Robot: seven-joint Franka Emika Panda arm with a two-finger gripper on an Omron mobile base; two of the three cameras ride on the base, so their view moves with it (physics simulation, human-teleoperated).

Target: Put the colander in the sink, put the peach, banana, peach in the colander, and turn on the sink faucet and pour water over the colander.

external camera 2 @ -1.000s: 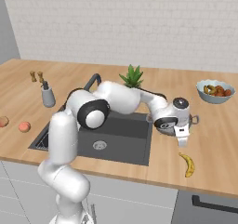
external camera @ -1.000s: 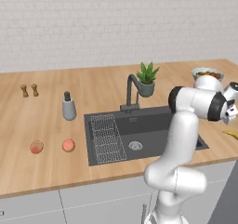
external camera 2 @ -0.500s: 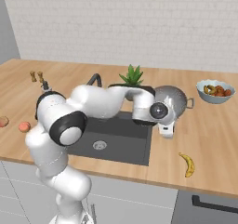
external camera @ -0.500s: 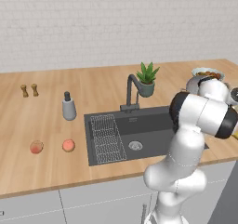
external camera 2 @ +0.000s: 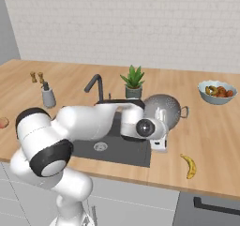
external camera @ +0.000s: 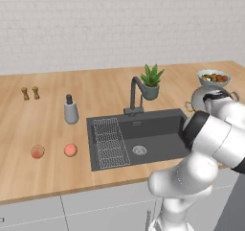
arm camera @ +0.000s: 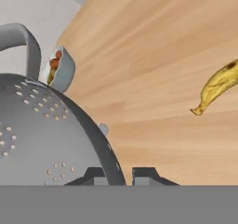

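Observation:
The silvery perforated colander (external camera 2: 164, 109) hangs tilted on its side above the counter, just right of the dark sink (external camera 2: 117, 151). My gripper (external camera 2: 161, 129) is shut on its lower rim. In the hand view the rim of the colander (arm camera: 51, 135) runs between my gripper's (arm camera: 115, 174) tips. The yellow banana (external camera 2: 189, 166) lies on the counter near the front edge, right of the sink; it is the banana (arm camera: 217, 86) at the hand view's right. Two peaches (external camera: 70, 150) (external camera: 37, 151) rest left of the sink (external camera: 158, 124). The dark faucet (external camera: 134, 93) stands behind the basin with no water running.
A blue-grey bowl of fruit (external camera 2: 215, 91) sits at the back right. A potted plant (external camera 2: 133, 82) stands behind the sink beside the faucet. A grey soap dispenser (external camera: 71, 110) and two small shakers (external camera: 29, 93) are on the left counter. A wire rack (external camera: 109, 141) lies in the sink's left part.
The colander has come up off the counter and tipped onto its side. My arm has carried it a little left, toward the sink.

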